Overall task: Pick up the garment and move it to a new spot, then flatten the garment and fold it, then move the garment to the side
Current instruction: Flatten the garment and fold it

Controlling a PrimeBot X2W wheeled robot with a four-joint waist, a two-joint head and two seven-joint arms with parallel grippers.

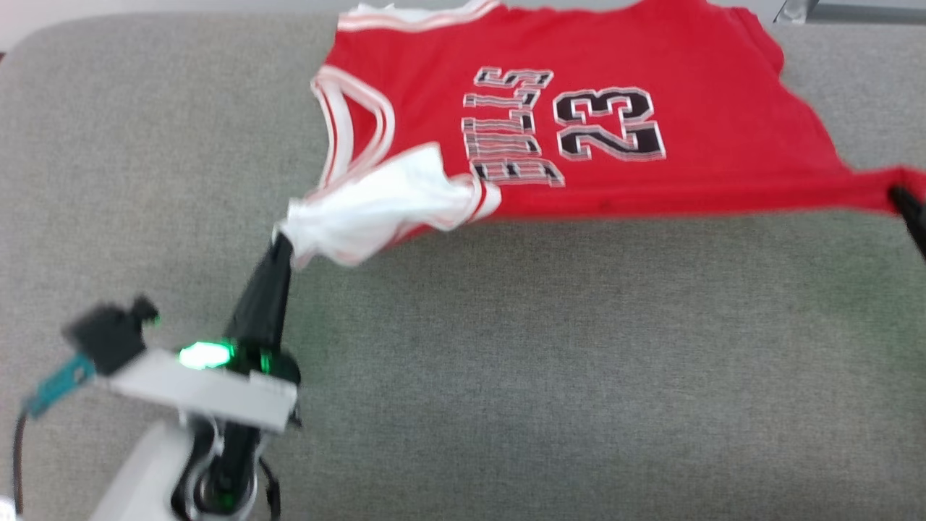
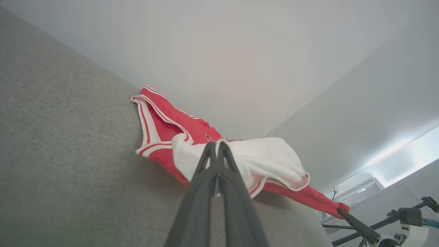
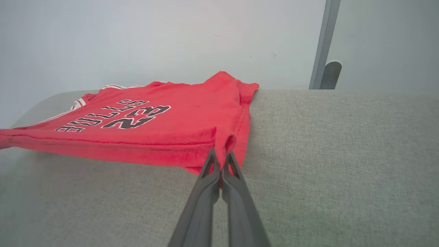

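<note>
The garment (image 1: 579, 123), a red jersey with white sleeve ends, striped trim and the number 23, lies stretched across the far part of a grey cushioned surface (image 1: 506, 362). My left gripper (image 1: 283, 240) is shut on the bunched white sleeve end (image 1: 376, 202) at the jersey's near left. My right gripper (image 1: 897, 194) is shut on the red hem corner at the far right edge of the head view. In the left wrist view my left gripper (image 2: 216, 144) pinches the white sleeve (image 2: 260, 161). In the right wrist view my right gripper (image 3: 221, 154) pinches a fold of the red hem (image 3: 229, 142), holding it well above the surface.
The grey cushion's far edge meets a pale wall (image 3: 171, 41). A grey metal post with a bracket (image 3: 324, 51) stands behind the cushion at the right. Much bare cushion lies in front of the jersey, toward me.
</note>
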